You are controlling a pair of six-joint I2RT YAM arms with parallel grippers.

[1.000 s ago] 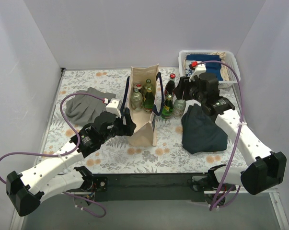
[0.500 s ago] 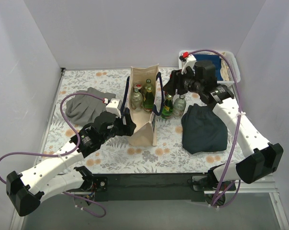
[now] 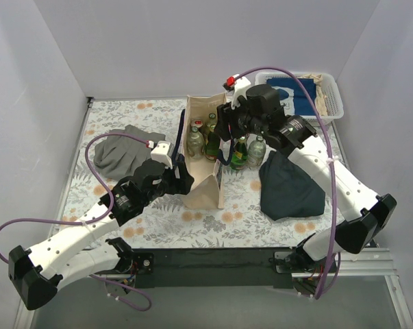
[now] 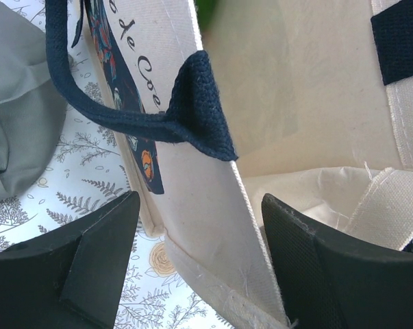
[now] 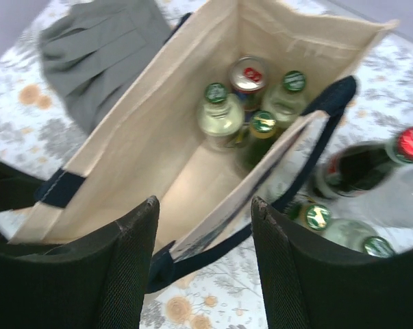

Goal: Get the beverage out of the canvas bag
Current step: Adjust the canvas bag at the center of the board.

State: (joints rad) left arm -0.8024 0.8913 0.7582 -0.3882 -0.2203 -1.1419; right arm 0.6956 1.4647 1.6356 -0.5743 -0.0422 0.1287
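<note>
The cream canvas bag (image 3: 206, 179) with navy handles stands open mid-table. Inside, the right wrist view shows a red-topped can (image 5: 248, 73) and three green-capped bottles (image 5: 215, 92). My left gripper (image 3: 184, 179) is open and straddles the bag's left wall (image 4: 199, 205) near its front corner; the right finger lies against the wall, the left finger stands clear. My right gripper (image 3: 223, 127) is open and empty, hovering above the bag's right rim (image 5: 261, 175). Four bottles stand outside to the bag's right, one red-capped (image 5: 370, 164), two green-capped (image 3: 240, 152), one clear.
A grey cloth (image 3: 124, 151) lies left of the bag. A dark navy cloth (image 3: 292, 181) lies to the right. A white plastic basket (image 3: 329, 92) with fabrics stands at the back right. The bag's navy handle (image 4: 158, 116) hangs over its left side.
My right gripper has swung left, from the bottles standing beside the bag to above the bag's right rim. The left arm and the bag have not moved.
</note>
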